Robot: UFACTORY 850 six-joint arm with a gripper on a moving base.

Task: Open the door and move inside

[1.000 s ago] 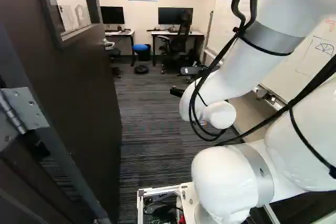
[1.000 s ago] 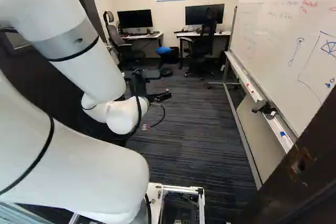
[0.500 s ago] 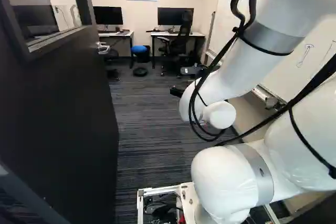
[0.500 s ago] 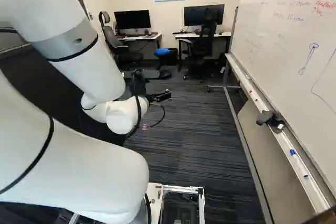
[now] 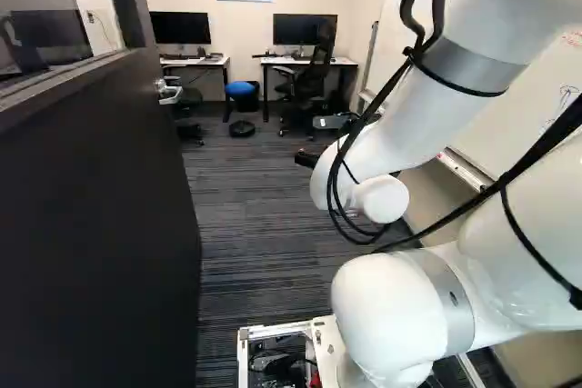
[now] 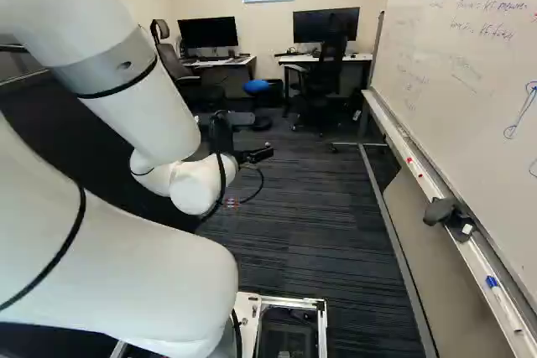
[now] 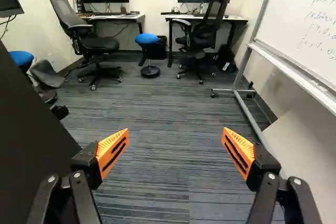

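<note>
Door (image 5: pixel 91 215) is open, swung into the room, its handle (image 5: pixel 167 91) at the far end of the panel. Opening step reads as done; step in hand is the drive-in. My call: base is at or just past the threshold (no door frame in view, so can't pin it exactly).

Gripper (image 7: pixel 175 130) is beside the door, on its open side, aimed into the room. Jaws spread wide, nothing pinched, only carpet (image 7: pixel 168 108) seen between the orange pads (image 7: pixel 112 150). Handle isn't in the grip.

Arm (image 6: pixel 143 106) is reaching ahead alongside the door. Whiteboard (image 6: pixel 470 81) stands across the lane from the door, with its marker tray (image 6: pixel 428 186) facing it. Blue stool (image 7: pixel 147 39), office chair (image 7: pixel 203 27) and desk (image 6: pixel 325 59) sit beyond the door's far edge, near the back wall.

Next: roll straight ahead, lane between door and whiteboard, arm tucked as is. No need to grab anything.

Watch for: arm or base scraping the door if it drifts that way or the panel swings back; overcorrect and the whiteboard stand (image 6: pixel 394 232) gets clipped. Stop well short of the stool.
</note>
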